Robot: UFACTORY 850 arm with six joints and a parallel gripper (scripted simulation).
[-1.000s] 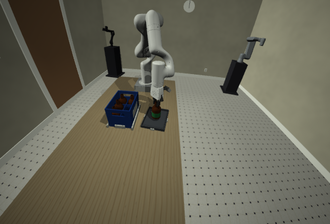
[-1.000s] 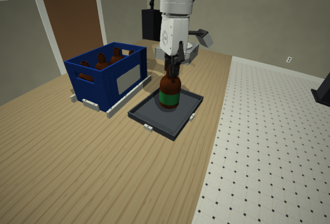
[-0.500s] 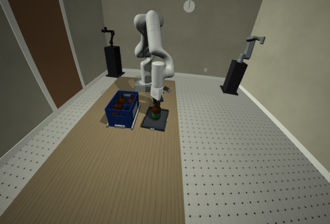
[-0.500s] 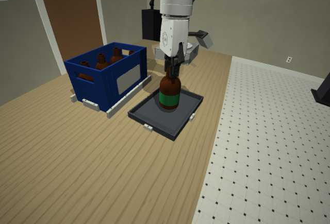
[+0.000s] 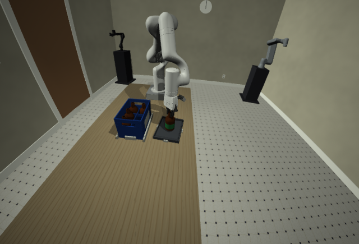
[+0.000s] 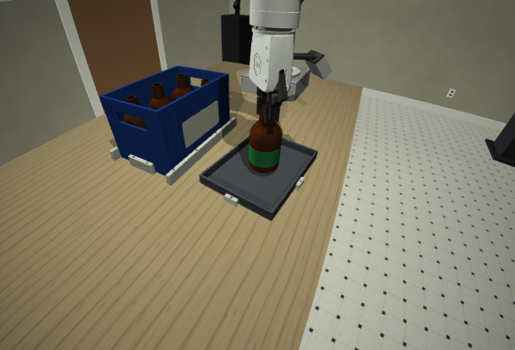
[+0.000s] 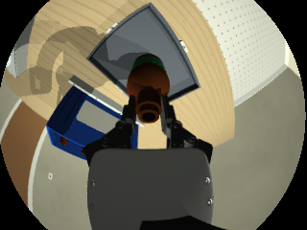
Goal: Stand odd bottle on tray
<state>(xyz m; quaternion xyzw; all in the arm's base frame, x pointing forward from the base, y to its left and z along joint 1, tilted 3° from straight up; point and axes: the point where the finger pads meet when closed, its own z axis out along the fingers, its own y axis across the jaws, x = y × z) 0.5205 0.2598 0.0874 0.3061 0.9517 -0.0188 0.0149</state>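
Observation:
A brown bottle with a green label (image 6: 264,146) stands upright on the dark grey tray (image 6: 258,175), its base on the tray floor near the middle. My gripper (image 6: 271,109) points straight down and is shut on this bottle's neck. The same bottle shows in the wide view (image 5: 169,123) and in the wrist view (image 7: 149,84), with the fingers on either side of the neck. The blue crate (image 6: 168,117) stands left of the tray with several brown bottles (image 6: 158,96) upright in it. The crate also shows in the wide view (image 5: 132,118).
White stop blocks (image 6: 141,163) edge the crate, and small ones (image 6: 230,199) edge the tray. The arm's base (image 6: 274,82) stands behind the tray. The wooden strip ends at tiled floor (image 6: 415,213) right of the tray.

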